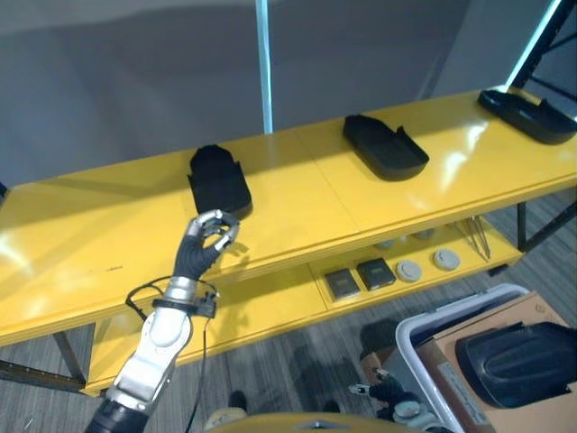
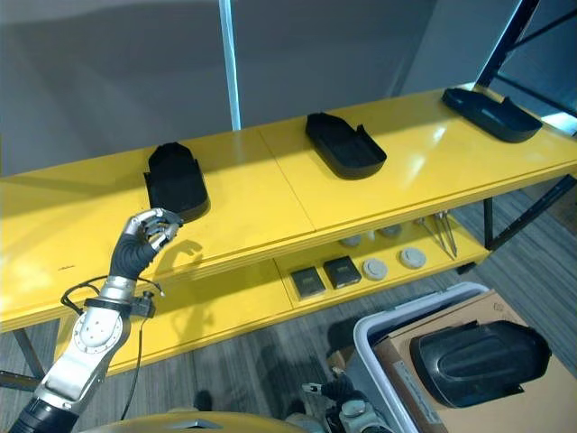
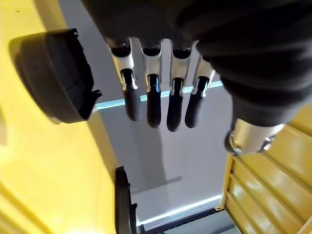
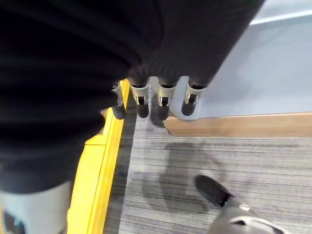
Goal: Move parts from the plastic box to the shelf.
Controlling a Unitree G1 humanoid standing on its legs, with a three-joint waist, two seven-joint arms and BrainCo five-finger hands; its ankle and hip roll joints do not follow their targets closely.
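Three black moulded parts lie on the yellow shelf's top (image 1: 297, 207): one at the left (image 1: 219, 180), one in the middle (image 1: 385, 146) and one at the far right (image 1: 527, 115). My left hand (image 1: 209, 236) hovers over the shelf's front edge, just in front of the left part (image 3: 53, 78) and apart from it, fingers (image 3: 153, 105) relaxed and holding nothing. Another black part (image 1: 518, 361) rests on cardboard inside the grey plastic box (image 1: 451, 316) on the floor at the lower right. My right hand (image 4: 142, 105) hangs over the carpet, fingers loose and empty.
The lower shelf (image 1: 270, 311) holds two dark square pieces (image 1: 359, 278) and several grey discs (image 1: 424, 266). A light blue post (image 1: 264, 63) rises behind the shelf. Grey carpet (image 1: 297, 370) lies between the shelf and the box.
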